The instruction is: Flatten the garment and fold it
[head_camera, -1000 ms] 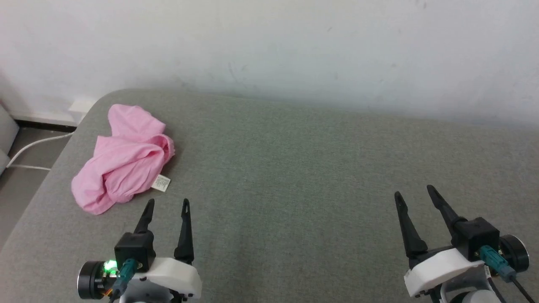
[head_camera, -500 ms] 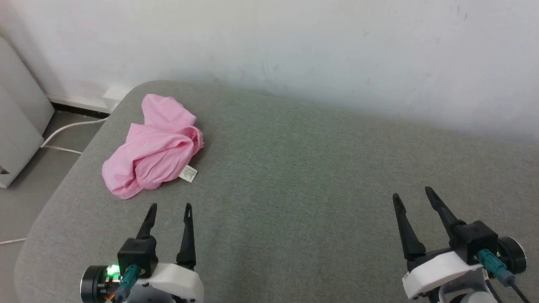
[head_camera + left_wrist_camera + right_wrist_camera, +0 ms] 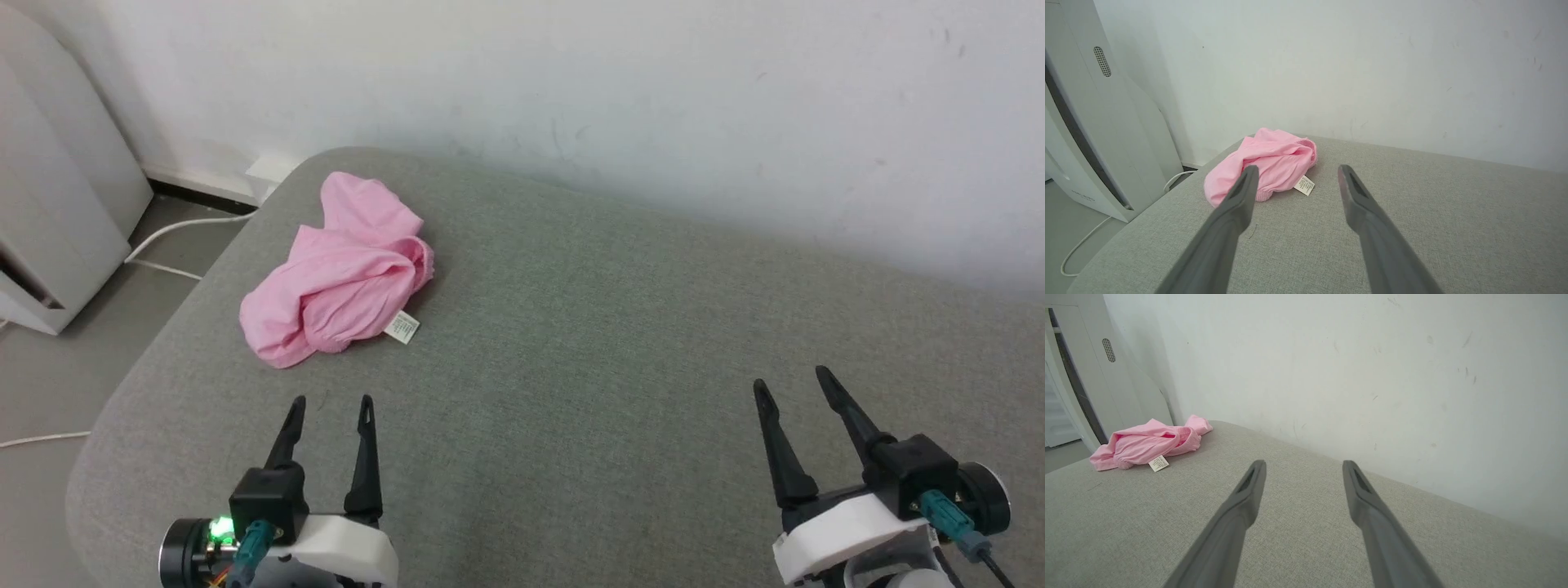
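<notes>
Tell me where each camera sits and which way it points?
Head view: on the robot's head, looking forward and down at the grey cushion and pink garment; left claw and right claw show at the bottom, open.
Left wrist view: on the left wrist, looking along its fingers at the garment and wall.
Right wrist view: on the right wrist, looking along its fingers at the wall, garment at far left.
Shared: all three show the garment's white label.
</notes>
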Robot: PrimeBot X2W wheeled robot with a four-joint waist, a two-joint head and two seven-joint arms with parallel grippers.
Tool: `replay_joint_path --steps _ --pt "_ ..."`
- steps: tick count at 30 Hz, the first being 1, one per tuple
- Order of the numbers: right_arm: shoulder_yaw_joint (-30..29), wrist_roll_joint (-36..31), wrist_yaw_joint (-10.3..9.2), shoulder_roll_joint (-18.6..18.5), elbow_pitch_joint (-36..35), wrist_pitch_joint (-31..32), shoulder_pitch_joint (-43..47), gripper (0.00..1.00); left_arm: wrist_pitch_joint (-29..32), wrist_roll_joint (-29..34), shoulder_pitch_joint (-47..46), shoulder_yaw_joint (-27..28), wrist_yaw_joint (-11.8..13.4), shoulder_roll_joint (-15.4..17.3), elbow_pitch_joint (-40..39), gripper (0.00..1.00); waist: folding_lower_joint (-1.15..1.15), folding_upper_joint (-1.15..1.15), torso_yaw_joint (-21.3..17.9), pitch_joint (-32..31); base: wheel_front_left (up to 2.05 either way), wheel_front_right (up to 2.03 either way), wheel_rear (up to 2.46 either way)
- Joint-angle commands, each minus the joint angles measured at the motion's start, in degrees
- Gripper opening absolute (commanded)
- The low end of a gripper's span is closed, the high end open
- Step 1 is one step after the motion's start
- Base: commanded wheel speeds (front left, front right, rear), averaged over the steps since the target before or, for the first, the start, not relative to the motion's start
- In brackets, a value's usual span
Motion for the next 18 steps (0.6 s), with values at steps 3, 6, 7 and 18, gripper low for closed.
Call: replay_joint_path --steps 3,6,7,18 --pt "0.4 0.2 -0.08 0.2 0.4 -0.9 0.1 1.00 -0.8 -0.4 0.5 -0.3 0.5 -0.1 0.4 1.00 0.00 0.00 1.0 0.1 0.00 0.00 0.00" --pt "0.6 0.3 -0.09 0.2 0.7 -1.2 0.1 1.00 -1.1 -0.6 0.4 -0.4 0.6 -0.1 0.5 1.00 0.00 0.00 1.8 0.1 0.00 0.00 0.00" --pt "0.7 0.4 -0.09 0.2 0.8 -1.3 0.1 1.00 -1.2 -0.6 0.4 -0.5 0.7 -0.1 0.6 1.00 0.00 0.00 2.0 0.1 0.00 0.00 0.00" --pt "1.4 0.7 -0.10 0.2 1.7 -2.7 0.1 1.00 -2.6 -0.9 0.7 -1.3 1.2 -0.1 1.0 1.00 0.00 0.00 4.9 0.1 0.00 0.00 0.00"
